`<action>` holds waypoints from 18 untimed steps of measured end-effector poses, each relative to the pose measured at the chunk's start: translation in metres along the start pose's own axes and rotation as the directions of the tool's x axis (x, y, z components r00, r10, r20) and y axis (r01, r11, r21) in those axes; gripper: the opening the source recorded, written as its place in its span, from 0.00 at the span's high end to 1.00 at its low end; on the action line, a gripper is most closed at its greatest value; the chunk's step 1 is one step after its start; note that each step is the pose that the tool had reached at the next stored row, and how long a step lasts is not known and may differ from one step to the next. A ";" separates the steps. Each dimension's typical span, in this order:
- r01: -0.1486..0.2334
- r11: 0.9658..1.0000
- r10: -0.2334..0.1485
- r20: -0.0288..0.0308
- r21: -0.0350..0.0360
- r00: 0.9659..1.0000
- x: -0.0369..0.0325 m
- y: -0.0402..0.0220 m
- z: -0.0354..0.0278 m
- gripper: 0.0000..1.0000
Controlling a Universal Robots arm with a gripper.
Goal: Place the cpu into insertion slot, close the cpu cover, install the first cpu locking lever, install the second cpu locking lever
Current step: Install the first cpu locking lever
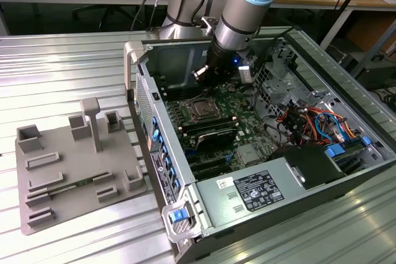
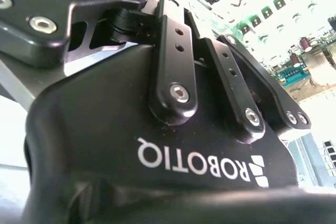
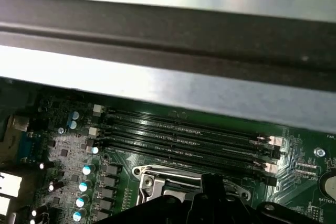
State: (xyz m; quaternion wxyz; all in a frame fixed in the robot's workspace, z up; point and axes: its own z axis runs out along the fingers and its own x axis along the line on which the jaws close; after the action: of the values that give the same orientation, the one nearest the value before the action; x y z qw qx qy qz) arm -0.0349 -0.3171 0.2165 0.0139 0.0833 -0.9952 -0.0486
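Observation:
An open computer case lies on its side with the green circuit board [image 1: 232,122] facing up. The insertion slot [image 1: 201,110] is a small square socket with a silver rim near the board's middle. My gripper [image 1: 205,77] hangs just above and behind it, close to the case's back wall. In the first wrist view the socket's silver metal frame [image 3: 148,180] shows beside the gripper's black tip [image 3: 210,203]. The second wrist view looks along the gripper's black body [image 2: 157,140]. The cpu is not in the gripper; whether it sits in the socket I cannot tell.
Long black memory slots [image 3: 184,139] run beside the socket, under the case's metal wall [image 3: 157,30]. A grey power supply [image 1: 250,191] and coloured cables [image 1: 309,122] fill the exterior view's right. A grey fixture plate [image 1: 68,171] with upright holders lies outside the case, at the left.

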 end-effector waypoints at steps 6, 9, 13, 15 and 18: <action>0.002 1.000 -0.002 0.016 0.002 1.000 0.0146 0.0025 0.0001 0.89; 0.002 1.000 -0.002 0.023 0.003 1.000 0.0205 0.0035 -0.0001 0.89; 0.003 1.000 -0.003 0.031 0.005 1.000 0.0265 0.0046 -0.0010 0.89; 0.003 1.000 -0.003 0.035 0.005 0.999 0.0282 0.0053 -0.0047 0.89; 0.002 1.000 -0.002 0.039 0.006 0.999 0.0320 0.0063 -0.0059 0.89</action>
State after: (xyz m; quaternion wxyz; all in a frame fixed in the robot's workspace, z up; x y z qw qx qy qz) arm -0.0673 -0.3168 0.2236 -0.0057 0.0832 -0.9954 -0.0475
